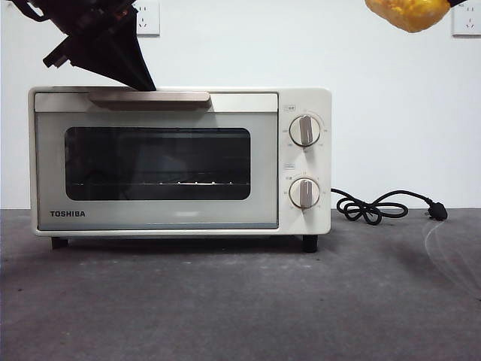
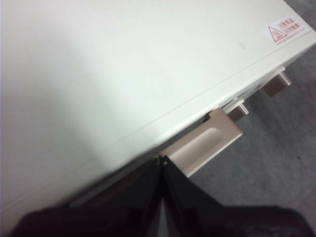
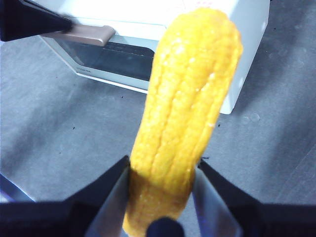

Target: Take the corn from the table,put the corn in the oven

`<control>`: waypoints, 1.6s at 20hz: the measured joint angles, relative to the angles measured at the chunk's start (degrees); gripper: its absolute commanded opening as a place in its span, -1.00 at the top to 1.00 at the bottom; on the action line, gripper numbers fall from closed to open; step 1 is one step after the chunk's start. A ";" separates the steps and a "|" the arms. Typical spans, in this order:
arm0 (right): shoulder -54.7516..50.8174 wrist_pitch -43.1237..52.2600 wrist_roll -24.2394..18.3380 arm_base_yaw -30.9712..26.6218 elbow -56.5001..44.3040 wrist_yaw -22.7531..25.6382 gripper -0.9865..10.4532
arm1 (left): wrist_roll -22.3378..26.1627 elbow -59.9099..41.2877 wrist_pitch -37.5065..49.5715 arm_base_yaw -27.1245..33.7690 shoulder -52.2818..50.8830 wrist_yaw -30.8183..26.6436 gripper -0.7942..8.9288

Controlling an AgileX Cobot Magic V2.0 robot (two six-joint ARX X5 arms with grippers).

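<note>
The corn (image 3: 182, 118) is held clamped between the jaws of the right gripper (image 3: 163, 182) high above the bench (image 1: 225, 301), while the left gripper (image 2: 161, 159), jaws pressed together, is set at the handle (image 1: 150, 98) of the closed oven (image 1: 301, 98).

Corn held above the table, oven beyond

The right gripper (image 3: 162, 190) clamps the lower end of the corn (image 3: 185, 113), one black jaw on each side, the yellow cob rising between them. Past it stands the oven (image 3: 237, 59) on the dark grey table (image 3: 64, 123), its glass door closed. The other arm's black gripper (image 3: 29, 22) sits at the beige handle (image 3: 86, 34).
</note>
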 measured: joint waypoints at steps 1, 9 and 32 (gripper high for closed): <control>0.00 0.00 0.00 0.00 0.00 0.00 0.85 | 0.15 0.20 -0.70 0.00 0.02 0.13 0.85; 0.00 -0.02 0.00 0.00 0.00 0.00 0.85 | 1.46 0.72 -11.04 -0.50 -0.31 2.54 0.85; 0.00 2.29 -0.02 0.00 0.00 -13.09 0.85 | 2.91 -1.09 -26.84 -7.80 0.04 1.81 0.85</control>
